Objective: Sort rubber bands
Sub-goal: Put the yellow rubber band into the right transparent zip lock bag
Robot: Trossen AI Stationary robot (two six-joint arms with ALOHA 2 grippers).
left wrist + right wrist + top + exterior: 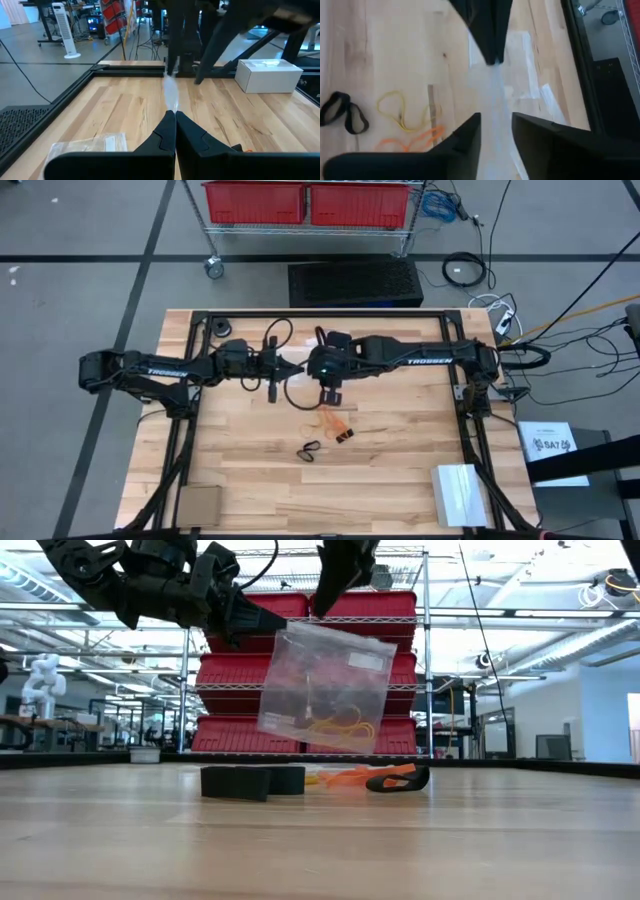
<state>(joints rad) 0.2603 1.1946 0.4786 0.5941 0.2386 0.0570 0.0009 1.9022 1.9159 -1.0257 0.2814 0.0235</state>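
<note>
Two grippers are meeting above mid-table: the left gripper point(262, 628) is pinching a clear bag point(325, 685) shut-fingered, while the right gripper point(496, 127) is straddling it, fingers parted. Rubber bands point(338, 426) are lying on the wooden table point(400, 470) just below, red bins point(300, 668) behind.

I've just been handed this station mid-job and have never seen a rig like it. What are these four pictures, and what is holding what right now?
Two dark robot arms work over a wooden table. One picture looks straight down, one looks level across the tabletop, and two come from cameras on the arms' wrists. The left gripper is shut on an edge of a clear plastic bag, which hangs above the table with some yellowish bands inside. The right gripper sits astride the bag with its fingers apart, not pinching it. On the wood lie black rubber loops, orange rubber bands and a thin yellow rubber band. A white box sits near one corner.
</note>
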